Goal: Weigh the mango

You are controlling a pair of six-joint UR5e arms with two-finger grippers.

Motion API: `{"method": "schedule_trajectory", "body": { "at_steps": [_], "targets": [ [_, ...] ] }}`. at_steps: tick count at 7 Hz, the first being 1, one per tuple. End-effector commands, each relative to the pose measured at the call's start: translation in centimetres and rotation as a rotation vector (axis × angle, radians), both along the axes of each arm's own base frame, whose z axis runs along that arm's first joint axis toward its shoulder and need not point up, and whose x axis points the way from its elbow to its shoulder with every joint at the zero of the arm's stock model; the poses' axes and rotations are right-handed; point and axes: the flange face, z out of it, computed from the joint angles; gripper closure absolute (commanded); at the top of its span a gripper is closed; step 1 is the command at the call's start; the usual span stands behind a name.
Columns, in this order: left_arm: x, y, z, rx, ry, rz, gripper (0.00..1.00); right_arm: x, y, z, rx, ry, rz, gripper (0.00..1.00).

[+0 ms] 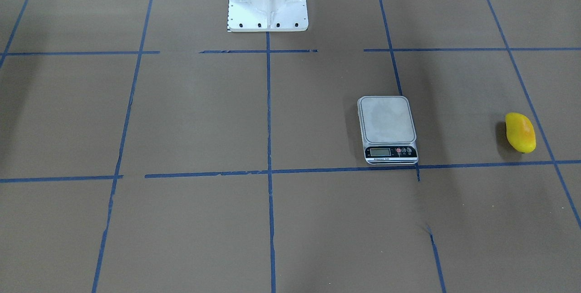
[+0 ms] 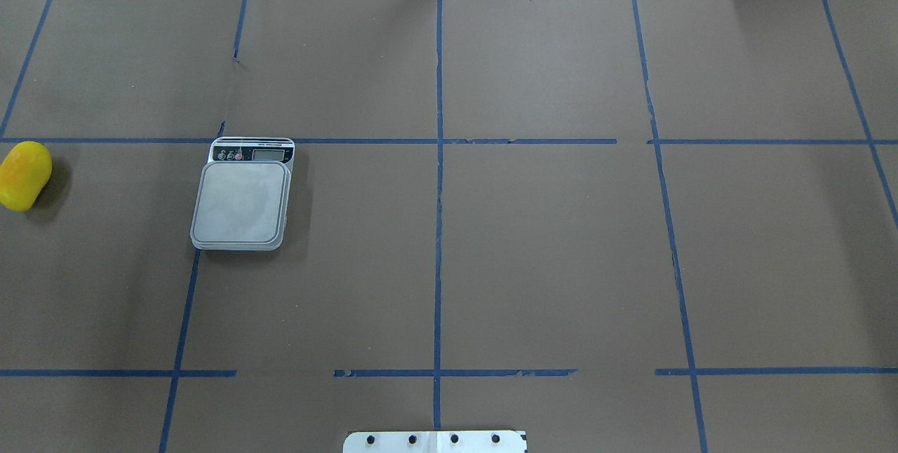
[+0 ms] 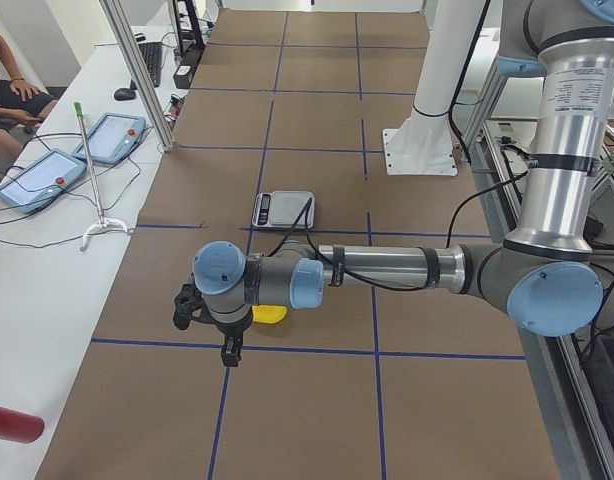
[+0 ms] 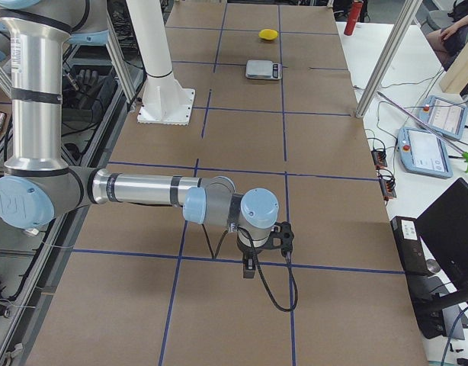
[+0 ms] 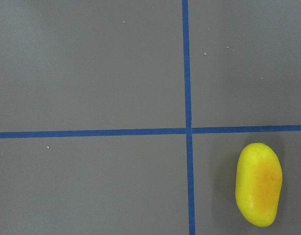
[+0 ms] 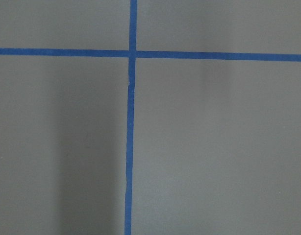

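Observation:
The mango (image 1: pixel 520 133), yellow with an orange blush, lies on the brown table at the robot's far left (image 2: pixel 24 175). The empty silver scale (image 1: pixel 387 129) stands to its right (image 2: pixel 242 202), display facing away from the robot. In the left wrist view the mango (image 5: pixel 258 184) is at the lower right, with no fingers showing. My left gripper (image 3: pixel 192 310) hangs over the table by the mango (image 3: pixel 270 314), which the arm partly hides. My right gripper (image 4: pixel 283 235) hangs far from the scale (image 4: pixel 263 69). I cannot tell whether either gripper is open or shut.
The white robot pedestal (image 1: pixel 268 2) stands mid-table at the robot's side. Blue tape lines (image 2: pixel 438 228) grid the table. A side bench beyond the far edge carries teach pendants (image 3: pixel 47 170), cables and a red object (image 3: pixel 12 425). A seated person (image 3: pixel 7 80) is at that bench.

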Motion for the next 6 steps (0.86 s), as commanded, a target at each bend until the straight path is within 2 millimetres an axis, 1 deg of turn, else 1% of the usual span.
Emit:
{"method": "schedule_trajectory", "body": {
  "at_steps": [1, 3, 4, 5, 6],
  "targets": [
    [0.1, 0.0, 0.0, 0.001, -0.002, 0.003, 0.0, 0.0, 0.0, 0.0, 0.0, 0.0, 0.0, 0.0],
    [0.1, 0.0, 0.0, -0.001, -0.002, 0.001, 0.0, 0.0, 0.0, 0.0, 0.0, 0.0, 0.0, 0.0],
    [1.5, -0.2, 0.1, -0.013, -0.001, 0.019, 0.0, 0.0, 0.0, 0.0, 0.0, 0.0, 0.0, 0.0],
    [4.3, -0.3, 0.3, -0.014, -0.001, 0.072, 0.0, 0.0, 0.0, 0.0, 0.0, 0.0, 0.0, 0.0],
    [9.0, -0.7, -0.1, -0.005, -0.002, 0.156, 0.0, 0.0, 0.0, 0.0, 0.0, 0.0, 0.0, 0.0]
  ]
}}
